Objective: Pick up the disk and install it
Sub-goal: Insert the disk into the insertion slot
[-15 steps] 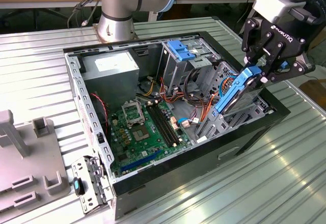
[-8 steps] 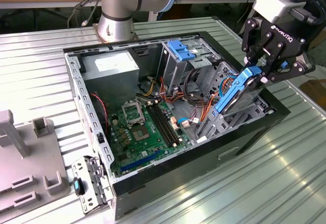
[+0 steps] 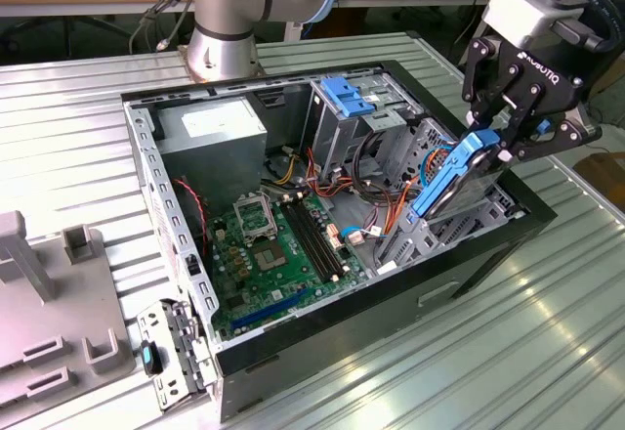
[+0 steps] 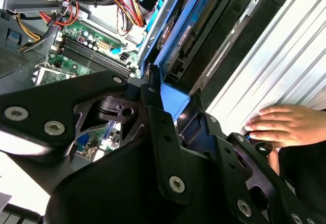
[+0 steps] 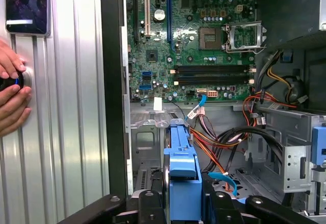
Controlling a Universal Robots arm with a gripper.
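The disk, a dark drive in a bright blue carrier, hangs tilted over the drive bay at the end of the open computer case on the exterior view's right. Its lower end dips inside the case. My gripper is shut on the upper end of the carrier. In the second wrist view the disk slants away from the black fingers toward the metal bay. In the first wrist view the blue carrier stands edge-on between the fingers, above the case floor.
The motherboard and bundles of cables lie inside the case. A blue bracket sits on the rear drive cage. A person's hand rests on the ribbed table beside the case, near a phone. A grey fixture stands at the exterior view's left.
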